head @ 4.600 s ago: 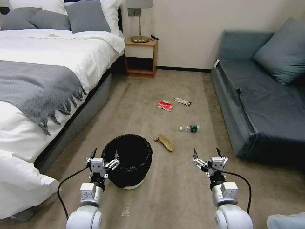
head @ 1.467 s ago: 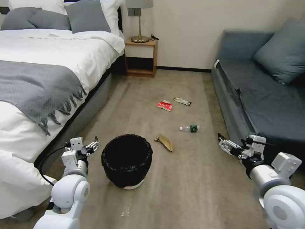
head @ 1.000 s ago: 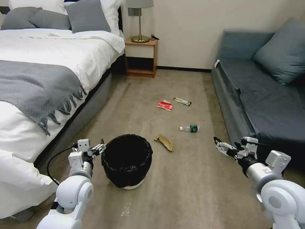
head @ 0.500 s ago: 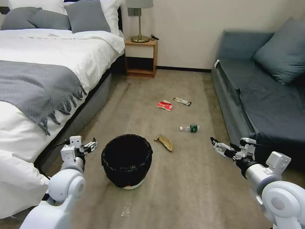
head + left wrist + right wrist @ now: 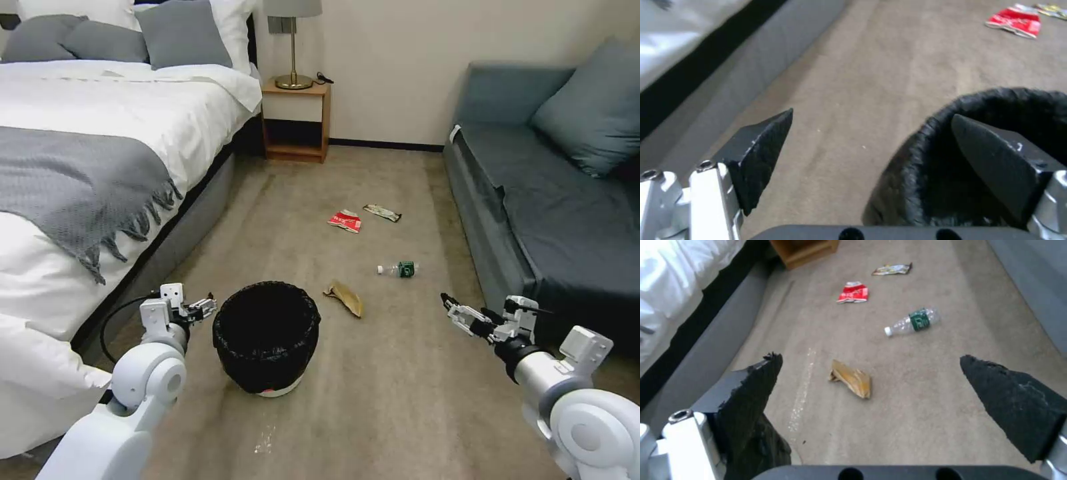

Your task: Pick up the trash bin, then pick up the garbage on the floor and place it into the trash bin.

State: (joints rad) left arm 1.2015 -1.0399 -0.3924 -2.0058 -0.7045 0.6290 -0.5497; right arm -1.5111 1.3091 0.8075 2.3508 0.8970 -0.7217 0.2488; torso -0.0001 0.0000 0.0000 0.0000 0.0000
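Head view: my left hand [image 5: 202,309] is released beside the trash bin [image 5: 267,337], which stands unlifted on the floor; the right hand [image 5: 467,313] hangs released, and the garbage [image 5: 345,297] lies uncollected on the carpet.

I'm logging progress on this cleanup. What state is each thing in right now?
Black-lined round trash bin: upright on carpet, not gripped.
Tan-brown paper wrapper: lying on floor.
Clear green-labelled bottle: on its side.
Red-white snack packet: on floor.
Silvery bar wrapper: on floor.
Left gripper: open beside bin rim.
Right gripper: open, empty.
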